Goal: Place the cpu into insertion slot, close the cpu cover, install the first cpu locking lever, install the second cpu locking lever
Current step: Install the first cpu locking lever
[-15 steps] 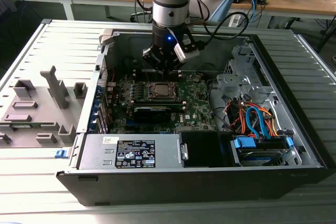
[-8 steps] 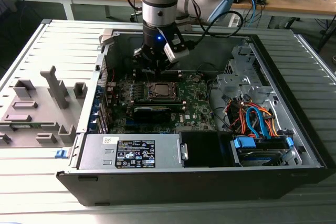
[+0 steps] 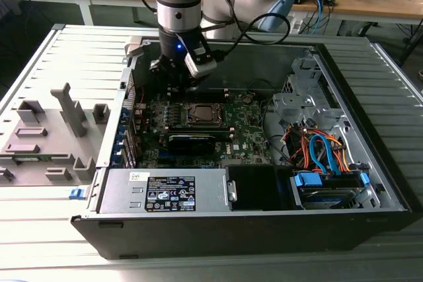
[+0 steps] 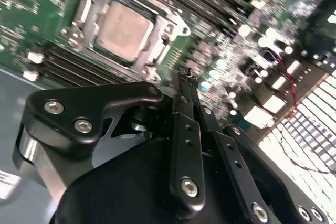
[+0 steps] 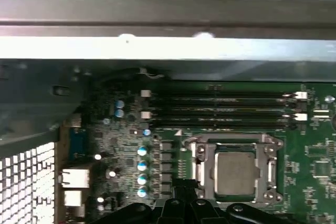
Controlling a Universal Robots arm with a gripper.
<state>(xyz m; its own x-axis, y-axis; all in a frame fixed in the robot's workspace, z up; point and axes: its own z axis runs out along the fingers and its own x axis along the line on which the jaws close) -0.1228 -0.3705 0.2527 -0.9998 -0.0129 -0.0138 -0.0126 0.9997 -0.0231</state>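
With fingers together and empty, the black gripper (image 4: 185,74) is hovering near the thin silver square-framed cpu cover (image 4: 126,27) at its 10 o'clock in the second wrist view; the cover is lying over the flat grey cpu (image 5: 236,171), so press levers squarely

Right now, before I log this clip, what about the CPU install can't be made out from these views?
- Locking levers: too small in the exterior view, blurred in the second wrist view; latched or not, cannot tell.
- cpu cover: its near edge is cut off by the gripper in the first wrist view.
- cpu: seating depth is blurred in the second wrist view.

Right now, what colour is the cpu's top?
Dull silver-grey; the cpu shows best in the first wrist view.
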